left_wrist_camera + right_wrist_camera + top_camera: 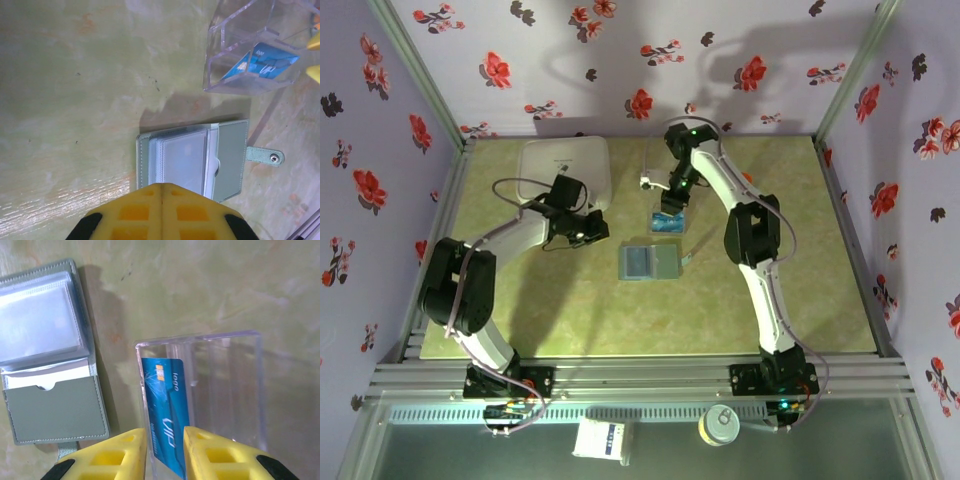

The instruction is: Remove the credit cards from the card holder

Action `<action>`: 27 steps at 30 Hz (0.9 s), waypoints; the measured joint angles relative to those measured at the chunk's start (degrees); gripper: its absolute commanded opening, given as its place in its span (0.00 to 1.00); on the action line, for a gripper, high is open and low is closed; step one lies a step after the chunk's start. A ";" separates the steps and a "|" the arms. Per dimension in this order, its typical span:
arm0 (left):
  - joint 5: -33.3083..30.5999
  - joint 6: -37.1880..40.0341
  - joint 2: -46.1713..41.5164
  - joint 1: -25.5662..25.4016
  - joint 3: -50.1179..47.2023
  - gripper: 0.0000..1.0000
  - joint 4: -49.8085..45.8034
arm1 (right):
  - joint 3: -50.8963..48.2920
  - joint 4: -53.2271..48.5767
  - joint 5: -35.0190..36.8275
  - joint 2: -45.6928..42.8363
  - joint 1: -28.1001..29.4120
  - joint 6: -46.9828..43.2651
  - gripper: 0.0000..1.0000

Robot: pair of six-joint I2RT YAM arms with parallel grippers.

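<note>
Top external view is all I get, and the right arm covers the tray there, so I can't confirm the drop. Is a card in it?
Observer: Yes. The right wrist view shows a blue-teal plastic card sitting in the clear plastic tray, in the compartment nearest the wallet.
Operator: Is the right gripper holding it?
Observer: It doesn't look so. The right gripper is open over the card's near end, with a gap between its yellow fingers.
Operator: And the left gripper?
Observer: The left gripper is shut, fingers together, over the near edge of the grey-blue two-panel card holder, which lies open and flat.
</note>
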 measured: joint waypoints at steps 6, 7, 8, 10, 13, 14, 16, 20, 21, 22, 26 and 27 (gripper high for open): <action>-0.02 -0.31 2.49 0.15 3.02 0.00 -1.09 | -3.89 3.61 -0.63 -4.68 -0.02 5.51 0.26; -0.02 -0.42 2.49 0.17 3.15 0.00 -1.20 | -5.29 4.70 -0.92 -5.42 -0.02 6.93 0.25; -0.02 -0.46 2.49 0.20 3.28 0.00 -1.31 | -6.60 5.75 -1.11 -6.01 -0.02 8.09 0.25; -0.02 -0.46 2.49 0.20 3.39 0.01 -1.16 | -11.10 9.18 -1.55 -7.87 0.13 11.47 0.25; -0.02 -0.46 2.51 0.20 3.37 0.02 -0.85 | -19.67 15.58 -1.57 -11.58 0.52 17.14 0.26; -0.02 -0.46 2.49 0.13 3.37 0.02 -0.63 | -22.45 17.55 -1.53 -13.03 0.68 18.95 0.26; -0.02 -0.44 2.49 -0.28 3.39 0.03 -0.42 | -28.57 22.51 -1.44 -16.61 1.18 23.30 0.27; -0.07 -0.44 2.49 -1.68 4.26 0.05 -1.01 | -38.34 31.74 -0.81 -24.44 2.36 33.68 0.29; -0.09 -0.44 2.43 -2.25 4.59 0.05 -0.98 | -40.13 33.90 -0.42 -26.32 2.64 36.41 0.28; -0.11 -0.44 2.19 -2.89 4.72 0.05 -0.90 | -41.99 36.30 0.04 -28.17 2.89 39.32 0.29; -0.50 -0.48 0.68 -4.63 4.76 0.05 -1.09 | -49.81 43.95 2.14 -34.23 3.87 50.18 0.28; -0.61 -0.52 0.17 -5.05 4.74 0.05 -1.11 | -51.95 45.40 2.84 -35.47 4.13 53.20 0.28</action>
